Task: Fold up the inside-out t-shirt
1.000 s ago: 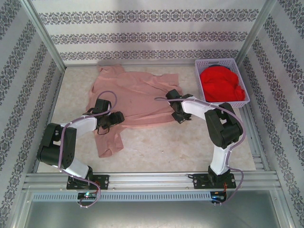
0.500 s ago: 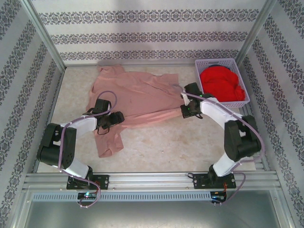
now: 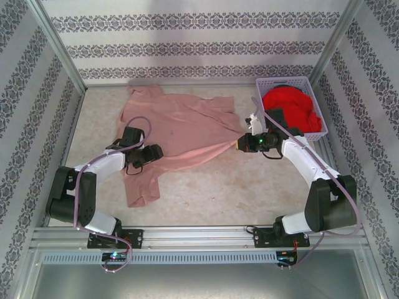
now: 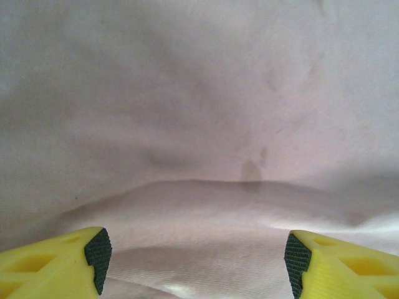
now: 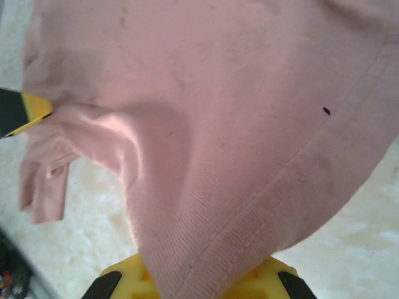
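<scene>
The inside-out t-shirt [image 3: 177, 124], dusty salmon-pink, lies spread over the left and middle of the table, one sleeve hanging toward the front [image 3: 140, 187]. My right gripper [image 3: 240, 144] is shut on the shirt's hem corner, which is drawn out into a point to the right. In the right wrist view the stitched hem [image 5: 268, 205] runs down into the shut gripper [image 5: 199, 285]. My left gripper [image 3: 148, 154] sits over the shirt's lower left part, open. In the left wrist view its fingertips [image 4: 98, 256] stand wide apart just above smooth pink cloth [image 4: 199, 124], with nothing between them.
A white slatted basket [image 3: 283, 81] holding a bright red garment [image 3: 290, 111] stands at the back right, close behind my right wrist. Patterned walls and metal posts enclose the table. Bare marbled tabletop [image 3: 218, 193] lies in front of the shirt.
My right gripper has risen higher above the table, lifting the hem corner with it and stretching the shirt's lower edge. The left arm has barely moved.
</scene>
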